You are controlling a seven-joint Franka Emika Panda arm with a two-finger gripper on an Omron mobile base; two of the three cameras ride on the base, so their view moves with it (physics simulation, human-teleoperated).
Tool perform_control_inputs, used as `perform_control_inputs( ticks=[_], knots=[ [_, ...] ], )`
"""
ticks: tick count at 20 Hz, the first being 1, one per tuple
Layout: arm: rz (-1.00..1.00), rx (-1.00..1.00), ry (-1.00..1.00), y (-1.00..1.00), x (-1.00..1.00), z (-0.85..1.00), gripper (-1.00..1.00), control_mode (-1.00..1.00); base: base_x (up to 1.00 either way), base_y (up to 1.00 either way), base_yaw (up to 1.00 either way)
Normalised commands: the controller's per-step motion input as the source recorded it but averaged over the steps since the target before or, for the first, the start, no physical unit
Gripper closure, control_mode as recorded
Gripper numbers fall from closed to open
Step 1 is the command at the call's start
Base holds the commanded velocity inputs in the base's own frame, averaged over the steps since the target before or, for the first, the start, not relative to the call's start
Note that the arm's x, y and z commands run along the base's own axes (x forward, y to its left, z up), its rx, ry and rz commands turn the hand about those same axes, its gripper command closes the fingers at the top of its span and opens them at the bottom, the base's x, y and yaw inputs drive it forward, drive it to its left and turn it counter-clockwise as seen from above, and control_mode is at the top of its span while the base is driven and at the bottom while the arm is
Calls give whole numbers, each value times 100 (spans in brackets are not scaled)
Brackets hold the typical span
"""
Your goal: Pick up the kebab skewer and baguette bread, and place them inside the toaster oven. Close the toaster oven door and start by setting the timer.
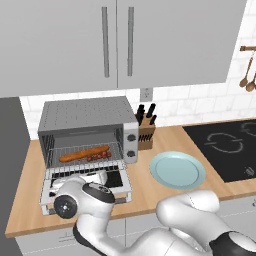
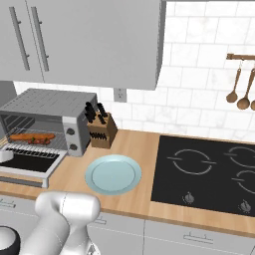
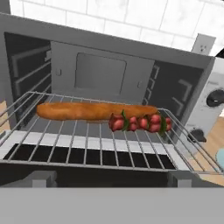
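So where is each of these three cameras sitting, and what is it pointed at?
Left base view: behind the arm, left side, looking down at the toaster oven and its dropped door; white arm at lower right.
Right base view: behind, right side, facing counter and plate; arm at lower left.
Hand view: on the hand, facing into the oven.
Shared: baguette and kebab skewer on the rack.

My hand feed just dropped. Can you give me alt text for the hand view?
Inside the open toaster oven, the baguette bread lies lengthwise on the wire rack, with the kebab skewer against its right front. Two knobs show on the oven's right.
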Motion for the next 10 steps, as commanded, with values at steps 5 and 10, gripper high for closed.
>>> perform_control_inputs(
  ticks=[5,10],
  knots=[
    [13,0,-3,-5,10,-39,-100,-100,0,0,0],
    [0,7,-3,0,4,-31,-100,-100,0,0,0]
  ],
)
